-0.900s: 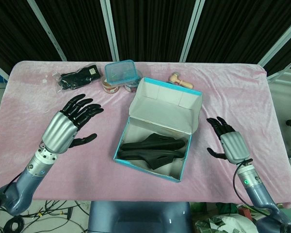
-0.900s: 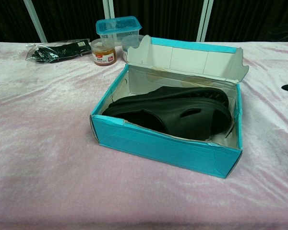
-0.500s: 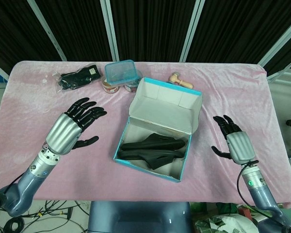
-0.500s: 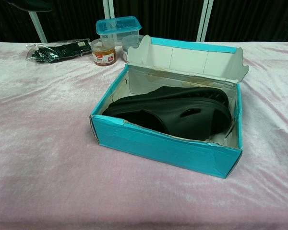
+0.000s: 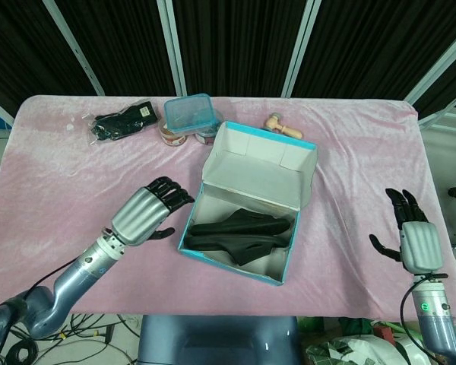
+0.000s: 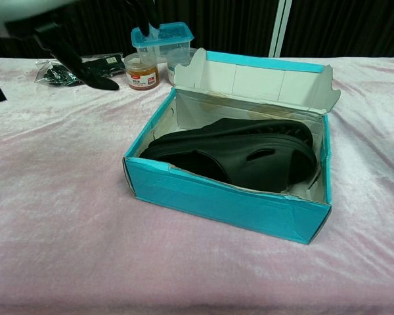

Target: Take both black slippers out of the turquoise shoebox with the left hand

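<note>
The turquoise shoebox stands mid-table with its white-lined lid upright at the back. Both black slippers lie inside, one resting on the other. My left hand hovers just left of the box, its dark fingers apart and lightly bent close to the box's left wall, holding nothing. In the chest view the left hand shows blurred at the top left. My right hand is far to the right past the box, fingers spread, empty.
Behind the box are a blue-lidded plastic container, small jars, a black item in a plastic bag and a wooden piece. Pink cloth covers the table.
My left hand has come down and rightward to the box's left side. My right hand has drawn away to the right, toward the table's edge. Box and slippers are unmoved.
</note>
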Controlling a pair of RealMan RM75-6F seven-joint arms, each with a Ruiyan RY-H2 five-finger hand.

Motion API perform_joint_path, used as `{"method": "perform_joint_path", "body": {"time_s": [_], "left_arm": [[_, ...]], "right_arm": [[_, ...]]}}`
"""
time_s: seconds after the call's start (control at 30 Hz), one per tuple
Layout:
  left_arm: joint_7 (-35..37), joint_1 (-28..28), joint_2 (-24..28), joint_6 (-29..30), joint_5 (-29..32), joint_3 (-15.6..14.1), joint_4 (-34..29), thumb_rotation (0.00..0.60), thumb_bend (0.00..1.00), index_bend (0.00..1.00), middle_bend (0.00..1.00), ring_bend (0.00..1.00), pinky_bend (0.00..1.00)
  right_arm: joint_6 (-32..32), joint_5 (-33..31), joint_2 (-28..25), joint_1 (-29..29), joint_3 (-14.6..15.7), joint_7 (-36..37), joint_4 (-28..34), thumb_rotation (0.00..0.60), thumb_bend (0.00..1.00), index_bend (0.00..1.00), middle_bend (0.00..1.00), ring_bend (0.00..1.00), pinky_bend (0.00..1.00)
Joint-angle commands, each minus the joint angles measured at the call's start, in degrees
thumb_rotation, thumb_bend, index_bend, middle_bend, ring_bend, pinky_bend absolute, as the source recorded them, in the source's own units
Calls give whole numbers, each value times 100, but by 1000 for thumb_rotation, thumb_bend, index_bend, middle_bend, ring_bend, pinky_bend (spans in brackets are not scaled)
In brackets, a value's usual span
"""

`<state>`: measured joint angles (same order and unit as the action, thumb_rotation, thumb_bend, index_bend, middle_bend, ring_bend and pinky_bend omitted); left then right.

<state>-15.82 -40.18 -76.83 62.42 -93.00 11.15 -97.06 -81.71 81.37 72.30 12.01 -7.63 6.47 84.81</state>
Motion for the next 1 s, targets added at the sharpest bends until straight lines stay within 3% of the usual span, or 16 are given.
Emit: {"method": "perform_joint_path", "body": {"time_s": [0.03,0.17,0.4,1.0], "left_arm": [[-872,-543,-796,-826,1000,195,161,600,38,293,330,254,271],[-1496,-819,-1304,-1080,1837,367,380,600,38,284,324,253,274],[-2019,-1198,-1996,-1015,2752,599,700,600,37,274,319,253,274],[-2064,-1711,-2551,-877,3698,802,1084,600,36,266,327,259,280]], "right_arm": [[-139,-50,11,-182,97,97,-34,600,169,18,89,55,243],[-196,-31,30,-266,133,139,-65,600,169,18,90,55,243],[-212,-1,70,-352,178,160,-92,600,169,18,90,55,243],[-156,-96,156,-526,191,328,-261,600,169,18,90,55,243]]}}
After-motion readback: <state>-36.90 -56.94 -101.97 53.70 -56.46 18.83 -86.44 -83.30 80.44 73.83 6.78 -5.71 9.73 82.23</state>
